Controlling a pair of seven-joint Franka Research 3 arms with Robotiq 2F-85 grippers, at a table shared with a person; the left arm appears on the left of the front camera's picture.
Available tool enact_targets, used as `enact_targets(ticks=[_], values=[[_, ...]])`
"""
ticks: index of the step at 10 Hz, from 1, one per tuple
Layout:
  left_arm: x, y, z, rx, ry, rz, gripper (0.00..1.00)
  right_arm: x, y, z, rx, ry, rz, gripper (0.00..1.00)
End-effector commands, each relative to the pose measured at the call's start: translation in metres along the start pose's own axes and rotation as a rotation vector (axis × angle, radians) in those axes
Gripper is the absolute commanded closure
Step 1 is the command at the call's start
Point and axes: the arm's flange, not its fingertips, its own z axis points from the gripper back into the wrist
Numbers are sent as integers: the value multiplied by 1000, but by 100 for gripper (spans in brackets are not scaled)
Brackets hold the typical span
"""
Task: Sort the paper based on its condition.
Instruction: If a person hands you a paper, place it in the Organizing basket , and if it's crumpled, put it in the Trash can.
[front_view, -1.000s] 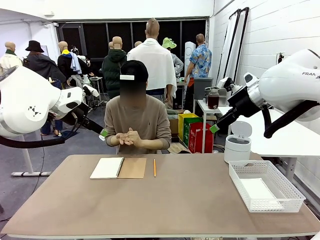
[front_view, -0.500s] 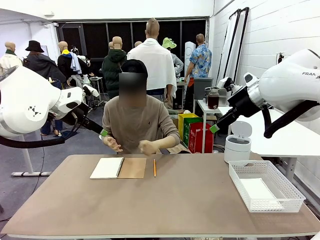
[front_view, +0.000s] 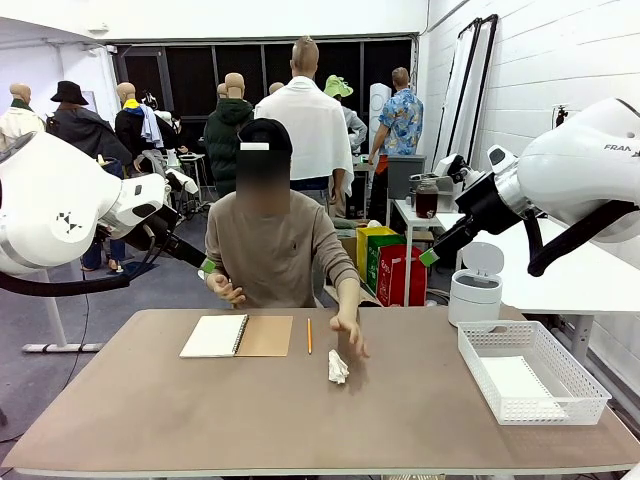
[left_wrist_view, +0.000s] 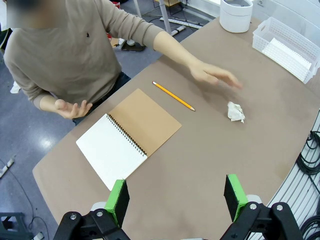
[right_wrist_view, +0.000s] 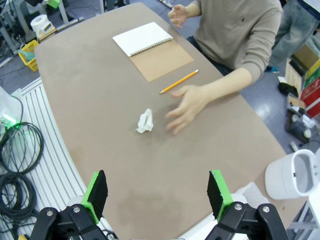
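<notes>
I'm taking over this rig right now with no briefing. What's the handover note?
Left gripper: open, empty, raised above the table.
Right gripper: open, empty, raised.
Paper: a crumpled paper lies mid-table, with the person's hand right beside it. A flat sheet lies in the white basket.
Done: the flat sheet looks sorted.
Left: pick up the crumpled paper once the hand clears; it probably goes in the white bin.

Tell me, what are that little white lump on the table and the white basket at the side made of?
The crumpled paper: it looks like thin white paper with a matt surface, going by its sharp creases and irregular folds. The basket: probably rigid white plastic with a slight sheen, since its walls are an even moulded lattice of small holes.
</notes>
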Motion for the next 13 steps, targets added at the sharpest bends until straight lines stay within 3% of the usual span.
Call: enact_targets(ticks=[1,13], values=[[-1,1,0,-7,0,3,0,0,0,0,-1,1,0,0],[-1,1,0,-7,0,3,0,0,0,0,-1,1,0,0]])
